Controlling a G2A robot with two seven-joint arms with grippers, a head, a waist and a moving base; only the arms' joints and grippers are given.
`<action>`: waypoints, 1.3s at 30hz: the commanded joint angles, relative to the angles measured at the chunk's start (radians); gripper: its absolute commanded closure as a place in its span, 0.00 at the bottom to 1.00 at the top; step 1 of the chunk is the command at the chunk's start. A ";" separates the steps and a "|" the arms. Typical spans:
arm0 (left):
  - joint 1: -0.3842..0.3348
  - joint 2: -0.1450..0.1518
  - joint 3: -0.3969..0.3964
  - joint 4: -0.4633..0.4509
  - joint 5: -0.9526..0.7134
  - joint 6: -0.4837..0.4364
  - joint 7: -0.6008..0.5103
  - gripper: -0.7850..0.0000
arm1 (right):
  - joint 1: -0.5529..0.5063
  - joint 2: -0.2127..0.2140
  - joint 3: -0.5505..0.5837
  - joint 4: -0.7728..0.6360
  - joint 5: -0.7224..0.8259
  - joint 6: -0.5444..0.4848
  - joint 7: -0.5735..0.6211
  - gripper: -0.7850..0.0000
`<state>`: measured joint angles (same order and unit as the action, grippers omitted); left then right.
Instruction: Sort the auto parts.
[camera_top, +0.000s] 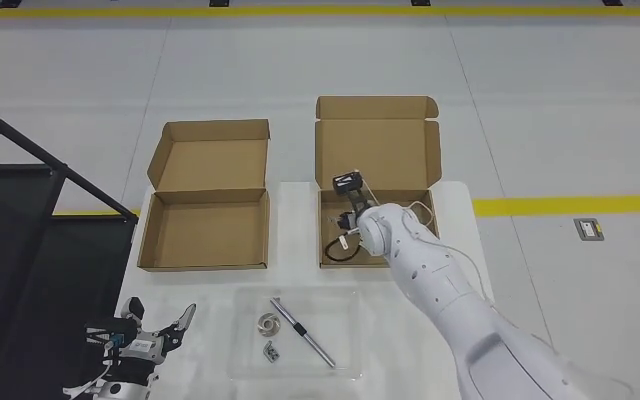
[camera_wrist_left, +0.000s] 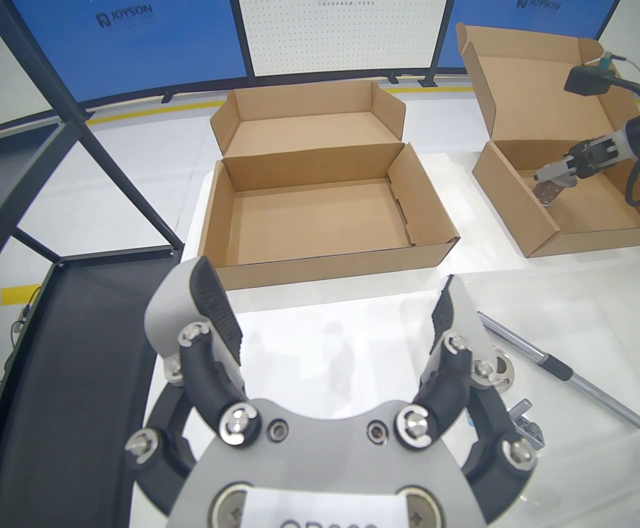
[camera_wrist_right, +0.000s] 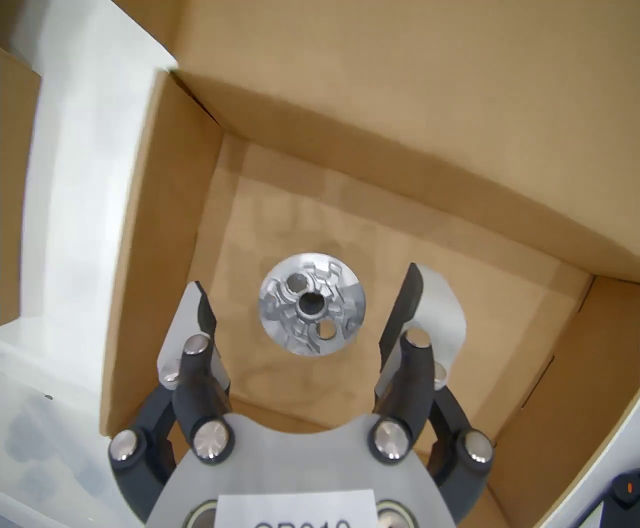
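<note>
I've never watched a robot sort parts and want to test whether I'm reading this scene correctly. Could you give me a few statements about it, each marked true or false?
1. The right gripper is clamped on the metal disc. False: its fingers are open and clear of the disc, which is inside the box below them.
2. The other box has nothing in it. True.
3. A metal rod lies in the clear tray. True.
4. The left gripper holds that rod. False: it is open and empty, near the tray.
</note>
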<state>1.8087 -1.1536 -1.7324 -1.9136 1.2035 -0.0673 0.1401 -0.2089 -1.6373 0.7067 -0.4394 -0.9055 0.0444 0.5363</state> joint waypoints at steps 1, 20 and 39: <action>0.000 0.000 0.000 0.000 0.000 0.000 0.000 0.00 | 0.001 0.001 0.000 -0.029 -0.017 -0.003 -0.021 0.00; 0.000 0.000 0.000 0.000 0.000 0.000 0.000 0.00 | -0.596 0.231 0.155 -1.272 -0.717 -0.202 0.211 0.00; 0.000 0.000 0.000 0.000 0.000 0.000 0.000 0.00 | -0.635 0.239 0.085 -1.276 -0.830 -0.424 0.256 0.00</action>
<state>1.8087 -1.1536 -1.7324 -1.9136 1.2035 -0.0673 0.1401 -0.8399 -1.3997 0.7973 -1.7126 -1.7176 -0.3563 0.8105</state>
